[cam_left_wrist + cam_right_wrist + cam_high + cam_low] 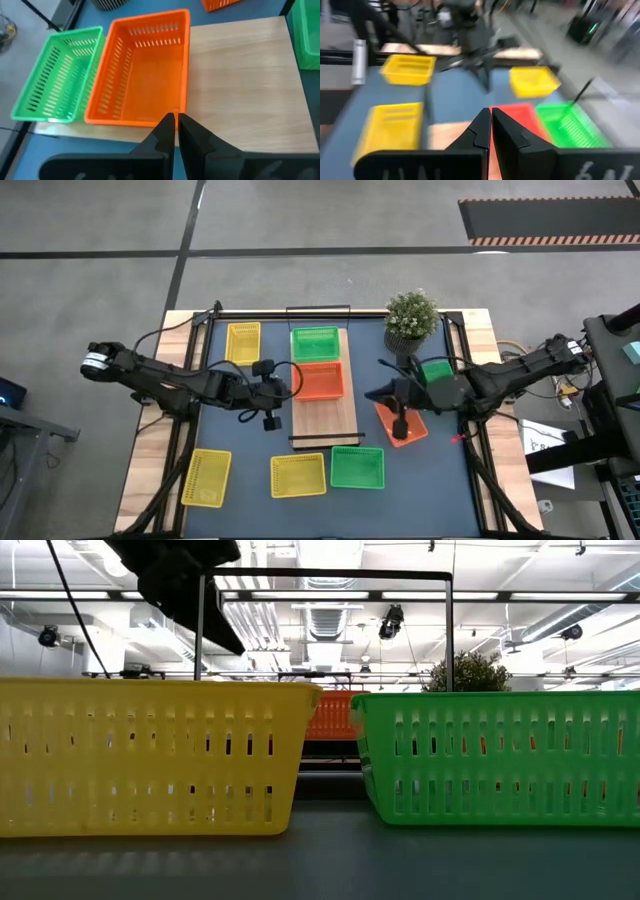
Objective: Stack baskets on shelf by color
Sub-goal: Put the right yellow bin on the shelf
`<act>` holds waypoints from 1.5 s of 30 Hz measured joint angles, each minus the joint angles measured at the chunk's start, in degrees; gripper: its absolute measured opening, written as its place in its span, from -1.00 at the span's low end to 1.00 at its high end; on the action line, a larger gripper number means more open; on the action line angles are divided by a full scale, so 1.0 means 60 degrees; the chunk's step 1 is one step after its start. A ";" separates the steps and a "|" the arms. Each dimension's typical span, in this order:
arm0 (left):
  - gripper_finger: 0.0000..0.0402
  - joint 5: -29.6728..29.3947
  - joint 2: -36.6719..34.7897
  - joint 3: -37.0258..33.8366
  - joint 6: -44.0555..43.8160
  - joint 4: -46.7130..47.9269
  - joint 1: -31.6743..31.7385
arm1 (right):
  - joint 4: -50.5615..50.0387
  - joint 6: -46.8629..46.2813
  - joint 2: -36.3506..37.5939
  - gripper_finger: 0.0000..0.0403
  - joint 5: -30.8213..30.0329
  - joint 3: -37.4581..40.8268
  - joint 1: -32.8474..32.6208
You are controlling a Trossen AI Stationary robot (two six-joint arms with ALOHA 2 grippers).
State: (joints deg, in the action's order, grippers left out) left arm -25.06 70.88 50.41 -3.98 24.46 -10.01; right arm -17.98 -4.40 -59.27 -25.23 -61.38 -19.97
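On the long light-wood shelf board (325, 412) sit a green plastic mesh basket (315, 343) and, touching it, a red-orange mesh basket (319, 380). The left hand (290, 383) hangs just beside the orange one, fingers pinched shut on nothing. The right hand (375, 396), fingers likewise closed and empty, hovers between the shelf and another red-orange basket (402, 424) tilted on the desk (250, 445).

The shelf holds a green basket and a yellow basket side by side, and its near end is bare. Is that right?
Not quite. The second basket on the shelf is orange, not yellow. The high view shows it beside the green basket, and the left wrist view confirms both. The rest holds: the near end is bare wood.
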 joint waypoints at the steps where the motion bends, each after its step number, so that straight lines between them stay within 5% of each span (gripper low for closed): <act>1: -0.97 -0.0087 -0.0040 0.0013 0.0123 -0.0014 0.0002 | -0.0485 -0.0593 -0.0030 -0.96 0.0005 -0.0187 -0.0214; 8: -0.97 -0.1097 -0.0414 -0.0033 0.0481 -0.0005 0.0005 | -0.4614 -0.5039 -0.1140 -0.96 0.0249 -0.1959 -0.1329; 12: -0.97 -0.1337 -0.0577 -0.0022 0.0486 0.0001 0.0002 | -0.7596 -0.7711 -0.2224 -0.96 0.2029 -0.3082 -0.1450; 15: -0.97 -0.1344 -0.0695 -0.0038 0.0484 0.0006 0.0002 | -0.8665 -0.7885 -0.2957 -0.96 0.3209 -0.3313 -0.1660; 20: -0.97 -0.1340 -0.0730 -0.0095 0.0482 0.0020 -0.0047 | -0.7956 -0.6018 -0.3979 -0.96 0.3510 -0.3175 -0.2750; 25: -0.97 -0.1337 -0.0724 -0.0172 0.0482 0.0013 -0.0066 | -0.6635 -0.5873 -0.4791 -0.91 0.3100 -0.3178 -0.2870; 38: -0.97 -0.1333 -0.0716 -0.0200 0.0471 0.0012 -0.0179 | -0.4844 -0.5837 -0.6266 -0.31 0.3103 -0.3171 -0.2880; 45: -0.97 -0.1322 -0.0716 -0.0215 0.0232 0.0008 -0.0596 | -0.3779 -0.5282 -0.6390 -0.21 0.2193 -0.3156 -0.2880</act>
State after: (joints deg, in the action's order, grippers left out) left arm -32.99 66.59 49.12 -2.58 24.51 -13.58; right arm -40.66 -36.08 -97.60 -12.08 -80.31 -37.26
